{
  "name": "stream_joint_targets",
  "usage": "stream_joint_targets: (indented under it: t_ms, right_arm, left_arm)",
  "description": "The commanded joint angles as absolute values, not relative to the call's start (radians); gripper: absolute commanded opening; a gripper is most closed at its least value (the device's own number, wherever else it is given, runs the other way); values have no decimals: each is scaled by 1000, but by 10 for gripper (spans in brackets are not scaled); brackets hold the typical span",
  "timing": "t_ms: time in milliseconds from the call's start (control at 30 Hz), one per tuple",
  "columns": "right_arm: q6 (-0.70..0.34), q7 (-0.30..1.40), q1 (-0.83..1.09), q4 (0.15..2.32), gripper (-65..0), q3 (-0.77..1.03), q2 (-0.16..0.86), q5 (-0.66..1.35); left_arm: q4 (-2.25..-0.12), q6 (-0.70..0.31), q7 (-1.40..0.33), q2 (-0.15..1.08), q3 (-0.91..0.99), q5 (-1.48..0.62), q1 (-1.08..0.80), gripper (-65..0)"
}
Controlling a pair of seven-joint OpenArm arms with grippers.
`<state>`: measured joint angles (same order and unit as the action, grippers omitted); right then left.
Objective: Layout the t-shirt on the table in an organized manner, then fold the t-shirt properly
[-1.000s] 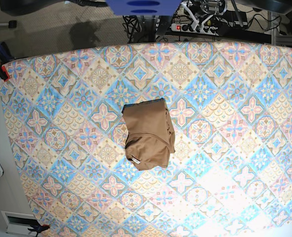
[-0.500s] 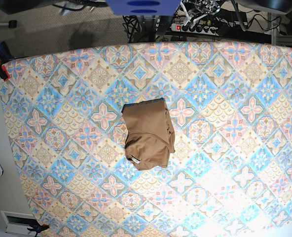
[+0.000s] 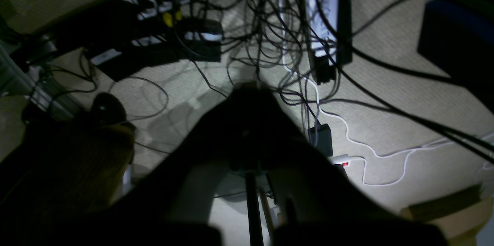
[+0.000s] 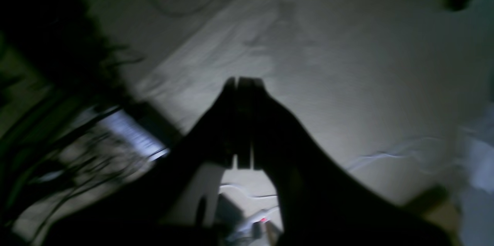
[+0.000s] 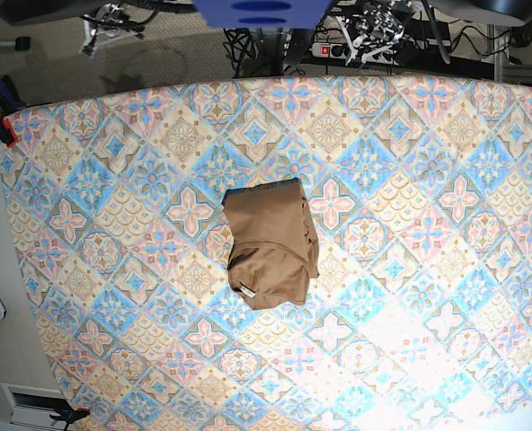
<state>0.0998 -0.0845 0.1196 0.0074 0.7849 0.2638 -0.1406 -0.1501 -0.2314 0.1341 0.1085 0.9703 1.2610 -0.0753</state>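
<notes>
Both claws are pressed together and hold nothing: my left claw [image 3: 251, 91] hangs over floor cables, my right claw [image 4: 241, 84] over bare floor. Neither is near the shirt [image 5: 270, 244], which lies well away from both in a compact bundle mid-bench [image 5: 446, 153]. I judge it light, limp and prone to sagging, so I'd pinch an outer edge or corner, not the bulk.

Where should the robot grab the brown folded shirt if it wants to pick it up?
Probably the plain tan-brown cloth t-shirt is best pinched at its straight far edge, coming from above. That edge lies flat and square on the tile-patterned table, while the near end is rounded and bunched.
</notes>
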Motion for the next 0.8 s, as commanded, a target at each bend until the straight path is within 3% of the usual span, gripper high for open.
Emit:
stream_joint_targets:
  t_ms: [0, 333, 500, 767]
  right_arm:
    - [120, -79, 140, 0, -650, 783, 260, -140]
    - [346, -82, 140, 2, -650, 783, 120, -140]
    - [352, -82, 139, 2, -650, 783, 45, -140]
    - [352, -82, 139, 2, -650, 782, 39, -140]
  left_arm:
    - [-151, -234, 131, 110, 970, 1262, -82, -650]
    - [-150, -231, 131, 110, 970, 1262, -41, -650]
    - [-150, -232, 131, 110, 970, 1262, -38, -650]
    - [-150, -232, 137, 102, 970, 1260, -33, -650]
